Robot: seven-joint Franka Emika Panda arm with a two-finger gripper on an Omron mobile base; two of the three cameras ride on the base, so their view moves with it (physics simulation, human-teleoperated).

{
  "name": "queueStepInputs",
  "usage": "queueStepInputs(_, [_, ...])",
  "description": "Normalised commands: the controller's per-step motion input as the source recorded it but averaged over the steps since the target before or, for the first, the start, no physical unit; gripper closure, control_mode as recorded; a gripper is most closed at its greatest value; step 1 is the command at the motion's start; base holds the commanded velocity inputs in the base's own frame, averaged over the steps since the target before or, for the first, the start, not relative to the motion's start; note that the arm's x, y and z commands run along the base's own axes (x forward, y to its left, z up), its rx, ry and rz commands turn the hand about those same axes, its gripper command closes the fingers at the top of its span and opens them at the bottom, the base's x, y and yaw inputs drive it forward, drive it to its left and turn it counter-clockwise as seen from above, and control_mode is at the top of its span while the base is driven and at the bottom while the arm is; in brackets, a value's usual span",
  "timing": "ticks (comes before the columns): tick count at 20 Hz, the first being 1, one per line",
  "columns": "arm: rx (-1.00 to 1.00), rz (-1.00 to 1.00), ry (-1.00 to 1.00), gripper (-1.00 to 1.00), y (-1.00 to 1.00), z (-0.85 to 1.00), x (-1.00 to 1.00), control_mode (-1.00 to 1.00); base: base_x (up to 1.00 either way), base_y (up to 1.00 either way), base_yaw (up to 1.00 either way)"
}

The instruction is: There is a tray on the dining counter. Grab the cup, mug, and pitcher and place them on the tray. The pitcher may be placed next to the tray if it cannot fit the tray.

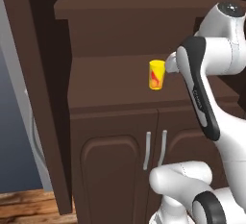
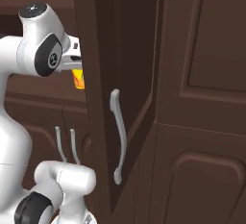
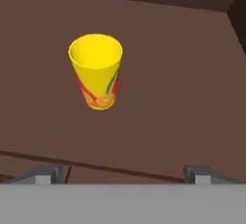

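The yellow cup [image 3: 96, 70] stood upright on the dark brown wooden shelf [image 3: 182, 98] above two cupboard doors [image 1: 110, 170], and the gripper [image 3: 123, 174] had its jaws spread wide, holding nothing.

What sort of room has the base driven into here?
Most likely a kitchen or dining storage corner: a dark wooden cabinet with paired door handles, an open shelf holding a yellow cup, and a tall cupboard door standing ajar.
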Motion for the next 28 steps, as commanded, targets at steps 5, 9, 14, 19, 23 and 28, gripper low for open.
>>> queueStepInputs(5, [0.09,-0.07,-0.01,-1.00,-0.02,0.02,0.00,-1.00,0.00,0.00,0.00])
queueStepInputs(9, [0.21,-0.20,-0.15,-1.00,-0.06,0.00,0.00,-1.00,0.00,0.00,0.00])
queueStepInputs(14, [0.05,-0.22,-0.11,-1.00,0.03,0.00,0.07,-1.00,0.00,0.00,0.00])
queueStepInputs(19, [0.02,-0.09,0.02,-1.00,0.00,0.00,0.57,-1.00,0.00,0.00,0.00])
queueStepInputs(23, [0.08,-0.02,0.00,-1.00,0.00,0.00,0.67,-1.00,0.00,0.00,0.00])
queueStepInputs(28, [0.08,0.00,0.00,-1.00,0.00,0.00,0.46,-1.00,0.00,0.00,0.00])
